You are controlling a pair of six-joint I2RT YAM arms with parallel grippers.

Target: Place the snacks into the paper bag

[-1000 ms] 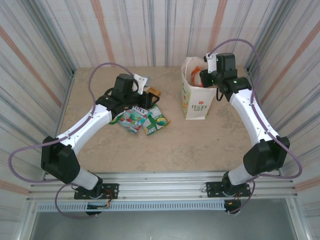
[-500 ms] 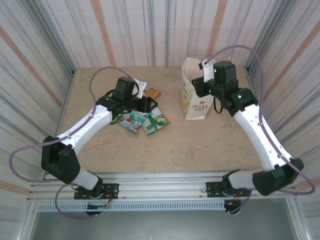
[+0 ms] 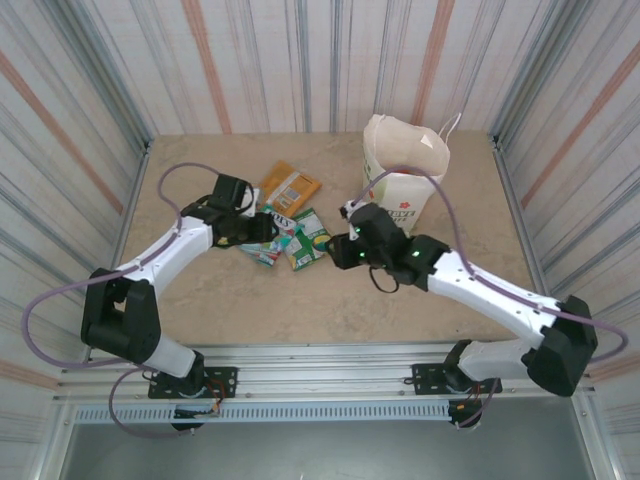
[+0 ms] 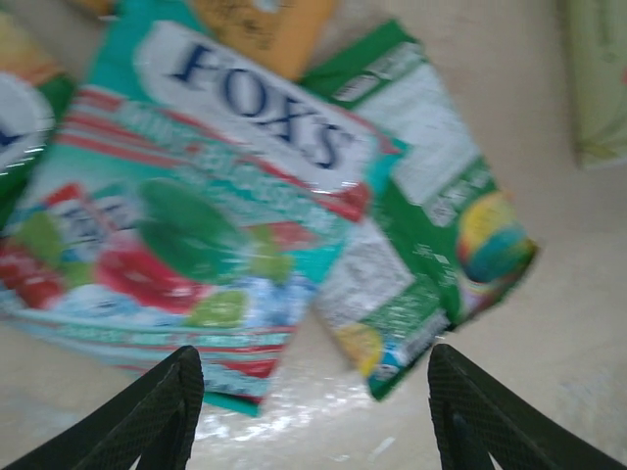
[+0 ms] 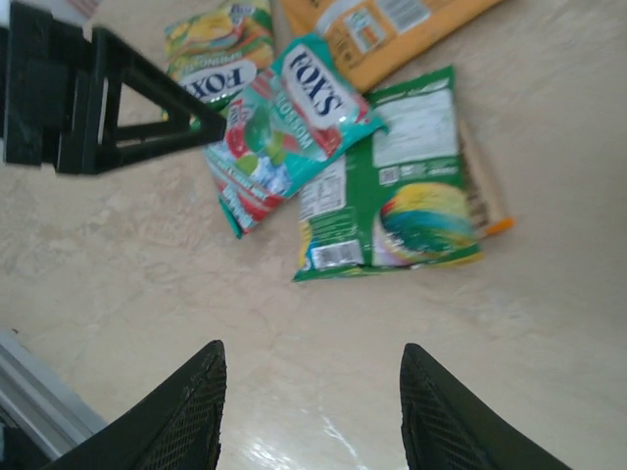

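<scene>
The white paper bag [image 3: 405,180] stands upright at the back right, its mouth open. A cluster of snacks lies left of it: an orange packet [image 3: 290,186], a teal FOX'S packet [image 3: 268,240] and a green packet [image 3: 312,237]. My left gripper [image 3: 268,228] hovers open low over the teal FOX'S packet [image 4: 196,186] and the green packet [image 4: 431,215], with nothing between its fingers. My right gripper [image 3: 338,250] is open just right of the cluster, above bare table near the green packet [image 5: 411,196]. A yellow-green FOX'S packet [image 5: 216,44] lies left of the teal one [image 5: 294,122].
Striped walls enclose the beige table [image 3: 400,290] on three sides. The left gripper's black finger [image 5: 157,93] reaches in from the left over the packets, close to my right gripper. The orange packet [image 5: 392,29] lies at the far side of the pile.
My right arm has swung from the bag's mouth down and left to the table beside the packets. My left arm has pulled back left, uncovering the orange packet.
</scene>
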